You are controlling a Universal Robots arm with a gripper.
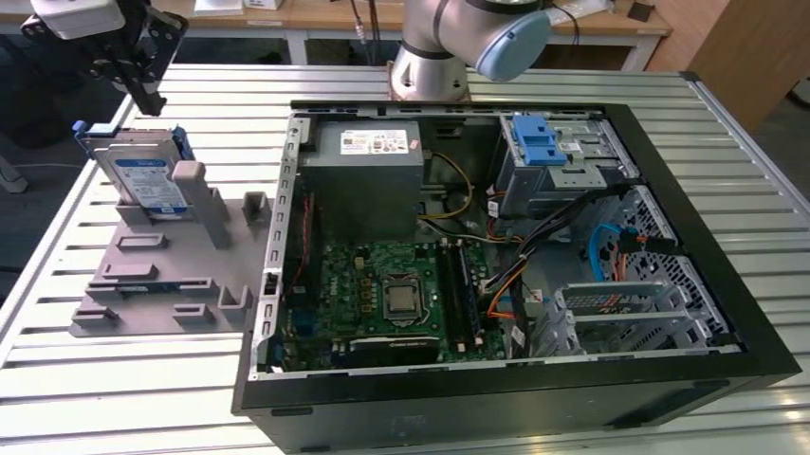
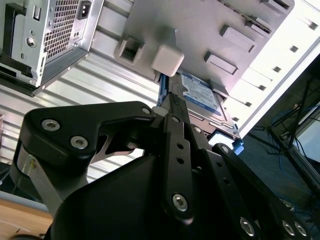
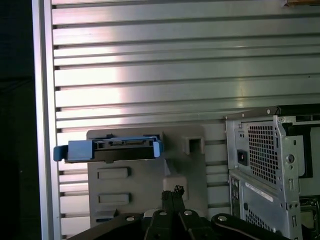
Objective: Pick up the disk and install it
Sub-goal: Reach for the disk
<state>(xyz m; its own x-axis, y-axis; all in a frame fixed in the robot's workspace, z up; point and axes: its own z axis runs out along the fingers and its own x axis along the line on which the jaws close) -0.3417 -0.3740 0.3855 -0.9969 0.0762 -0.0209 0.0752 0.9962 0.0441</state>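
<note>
The disk (image 1: 142, 175) stands on edge in the grey stand (image 1: 165, 275). The tool (image 1: 150, 102) hangs just above it, pinched narrow I think, holding nothing.

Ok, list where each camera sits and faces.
Exterior view: off-arm, high, looking down on the case, the disk standing in its grey stand; arm and gripper show.
First wrist view: wrist-mounted, facing down past the gripper onto the disk.
Second wrist view: wrist-mounted, looking along the gripper toward the disk.
All share disk, stand, case.

Foot of the disk (image 1: 142, 178) — out of sight within the grey stand (image 1: 155, 277)
</note>
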